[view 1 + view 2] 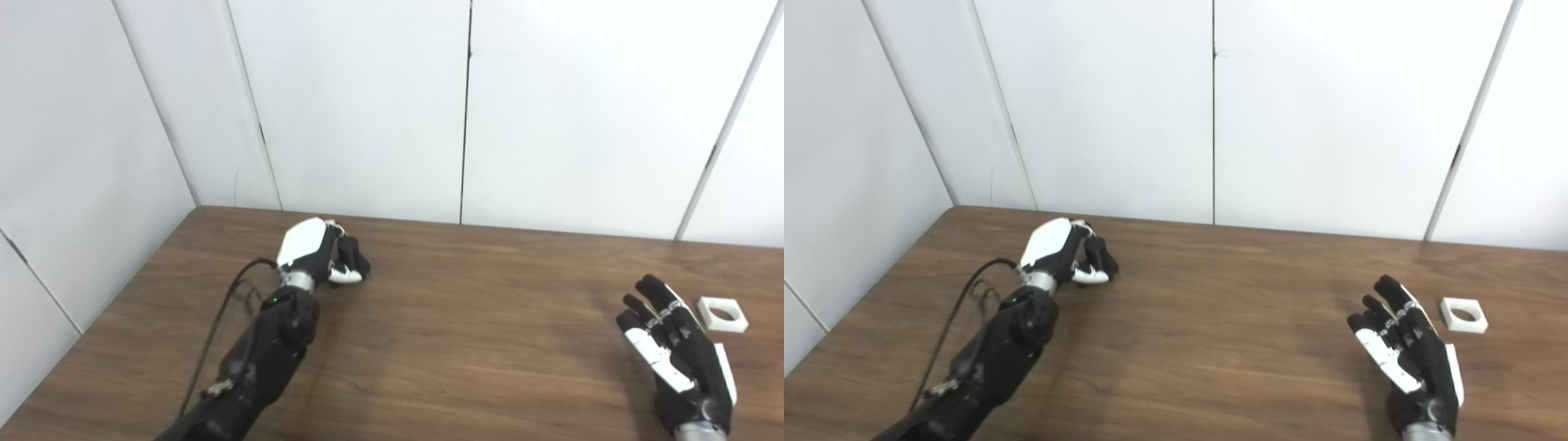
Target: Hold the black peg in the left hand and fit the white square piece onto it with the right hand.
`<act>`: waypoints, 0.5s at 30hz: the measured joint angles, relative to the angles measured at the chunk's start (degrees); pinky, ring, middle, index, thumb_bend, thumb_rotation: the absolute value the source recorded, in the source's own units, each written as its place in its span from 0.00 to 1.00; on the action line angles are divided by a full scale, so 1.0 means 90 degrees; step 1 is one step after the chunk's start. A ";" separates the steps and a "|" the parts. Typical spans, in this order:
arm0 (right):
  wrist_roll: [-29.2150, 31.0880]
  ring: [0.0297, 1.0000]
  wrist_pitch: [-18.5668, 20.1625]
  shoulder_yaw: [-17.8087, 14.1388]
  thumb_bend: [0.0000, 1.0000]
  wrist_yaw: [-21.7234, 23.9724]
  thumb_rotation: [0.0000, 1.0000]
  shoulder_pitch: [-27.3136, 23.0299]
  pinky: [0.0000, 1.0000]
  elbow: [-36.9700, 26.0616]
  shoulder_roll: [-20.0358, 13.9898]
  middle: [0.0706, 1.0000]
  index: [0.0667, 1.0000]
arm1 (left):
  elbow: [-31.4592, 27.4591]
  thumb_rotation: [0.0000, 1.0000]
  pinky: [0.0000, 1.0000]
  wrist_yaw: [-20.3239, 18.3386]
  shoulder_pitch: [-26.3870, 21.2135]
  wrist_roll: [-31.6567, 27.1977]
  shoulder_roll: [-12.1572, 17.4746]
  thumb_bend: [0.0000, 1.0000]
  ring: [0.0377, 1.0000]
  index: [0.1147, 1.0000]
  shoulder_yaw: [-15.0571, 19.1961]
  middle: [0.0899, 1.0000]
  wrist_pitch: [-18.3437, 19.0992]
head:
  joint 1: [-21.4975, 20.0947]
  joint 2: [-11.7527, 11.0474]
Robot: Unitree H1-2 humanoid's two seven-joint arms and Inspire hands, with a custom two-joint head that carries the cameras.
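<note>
Left hand (321, 251) curled near the table's (465, 343) far-left corner, peg not visible so grip unclear; right hand (677, 349) open, should pinch white square piece (723, 314) at right edge by its outer sides.

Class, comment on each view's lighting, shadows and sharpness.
Left eye view: soft even light, faint shadow under the left robot hand on the brown wooden table. Right eye view: slightly soft focus; small white square piece stays distinct.
</note>
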 measured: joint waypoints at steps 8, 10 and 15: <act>-0.0010 0.80 0.0001 0.0011 0.67 -0.0019 0.18 0.0001 0.82 0.0000 0.0043 0.82 0.76 | -0.0509 0.08 0.93 -0.0905 0.0346 -0.0918 0.0011 0.52 0.99 0.43 0.0107 0.92 -0.0794 | -0.0049 0.0029; -0.0010 0.79 0.0001 0.0012 0.66 -0.0024 0.18 0.0001 0.81 0.0000 0.0046 0.82 0.77 | -0.0553 0.08 0.94 -0.1029 0.0393 -0.1004 0.0005 0.52 1.00 0.43 0.0111 0.93 -0.0941 | -0.0078 0.0039; -0.0091 0.79 0.0001 0.0044 0.67 -0.0045 0.20 0.0003 0.78 0.0000 0.0045 0.82 0.77 | -0.0727 0.08 1.00 -0.1388 0.0499 -0.1215 -0.0001 0.52 1.00 0.43 0.0078 0.95 -0.1226 | -0.0175 0.0068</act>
